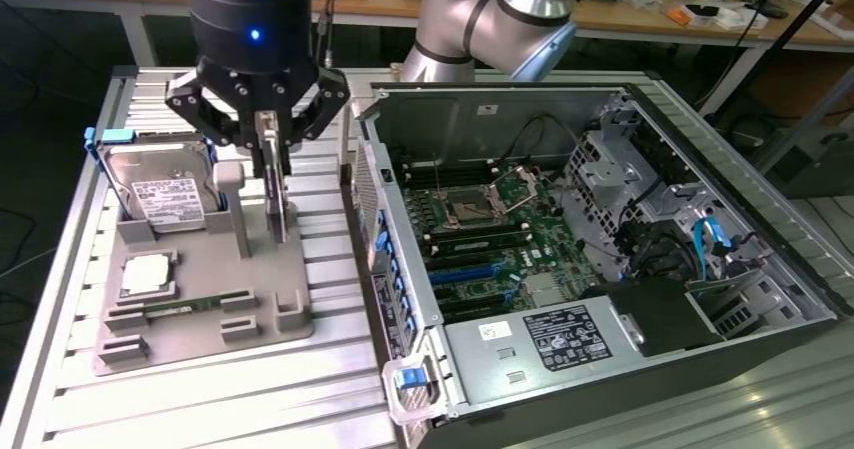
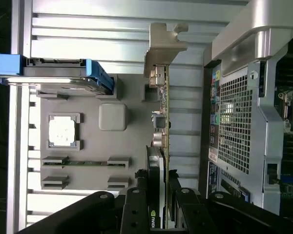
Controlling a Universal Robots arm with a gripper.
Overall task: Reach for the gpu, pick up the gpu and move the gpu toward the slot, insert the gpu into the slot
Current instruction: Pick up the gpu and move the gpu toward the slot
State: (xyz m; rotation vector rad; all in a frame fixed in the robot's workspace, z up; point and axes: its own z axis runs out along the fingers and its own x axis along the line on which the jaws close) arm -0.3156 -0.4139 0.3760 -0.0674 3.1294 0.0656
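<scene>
The gpu [image 1: 278, 197] hangs edge-on as a thin dark plate beside the upright post of the grey holder tray [image 1: 200, 341]. My gripper [image 1: 272, 137] is shut on its top edge, one finger on each face. In the wrist view the gpu [image 2: 162, 131] runs away from the gripper [image 2: 158, 207] as a slim green-edged card with a pale bracket at its far end. Whether its lower edge still touches the holder I cannot tell. The slot [image 1: 461, 275] is a blue strip on the green motherboard inside the open computer case, to the exterior view's right of the gripper.
The tray also carries a silver hard drive [image 1: 160, 195] in a blue-handled frame, a square processor [image 1: 144, 275] and a narrow memory stick [image 1: 190, 306]. The case wall [image 1: 363, 184] rises close beside the card. Cables and a drive cage crowd the case's far side.
</scene>
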